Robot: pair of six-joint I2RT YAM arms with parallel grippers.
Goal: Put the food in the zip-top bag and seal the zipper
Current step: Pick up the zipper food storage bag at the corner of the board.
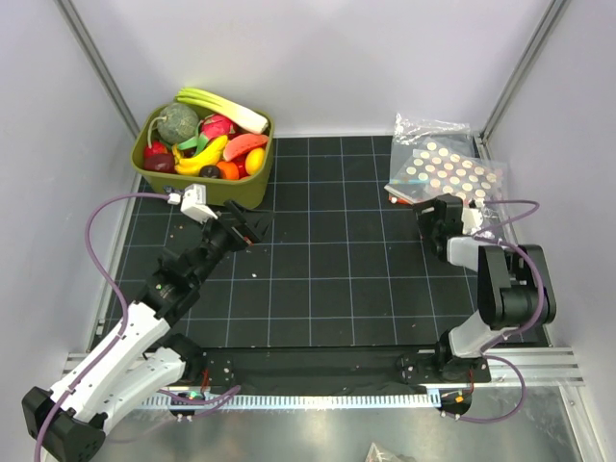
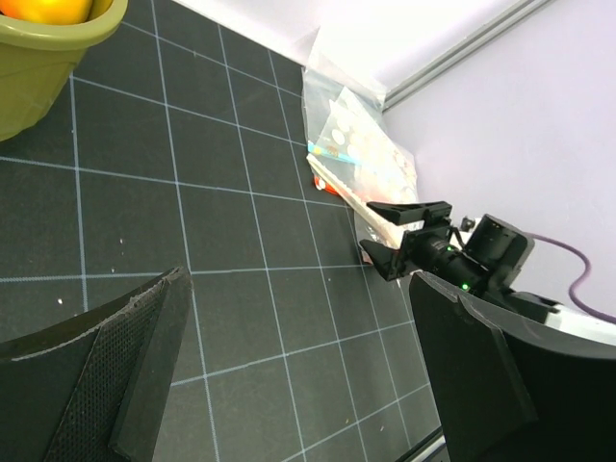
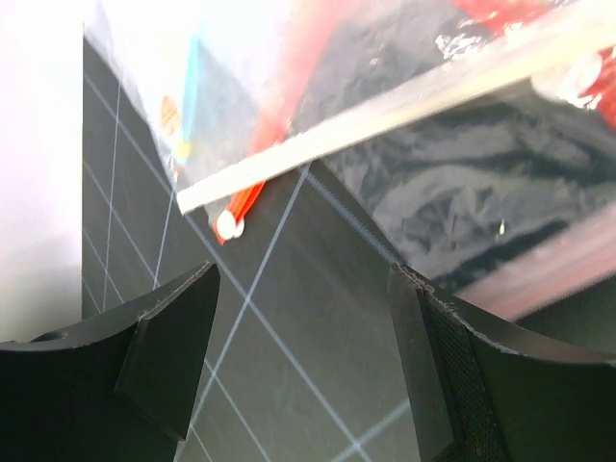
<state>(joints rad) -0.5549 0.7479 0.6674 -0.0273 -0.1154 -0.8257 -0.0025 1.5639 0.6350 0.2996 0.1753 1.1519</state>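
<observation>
One black gridded table (image 1: pixel 327 279), pale walls (image 1: pixel 337 58), zip-top bag (image 1: pixel 452 171) far right.

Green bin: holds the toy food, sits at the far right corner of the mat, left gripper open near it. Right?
One thing is off: the side. The top external view shows the green bin holding the toy food at the far left corner of the mat; the cream-dotted bag is what lies far right. The left gripper is open near the bin.

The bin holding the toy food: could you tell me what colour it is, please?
The bin is olive green, clearest in the top external view.
</observation>
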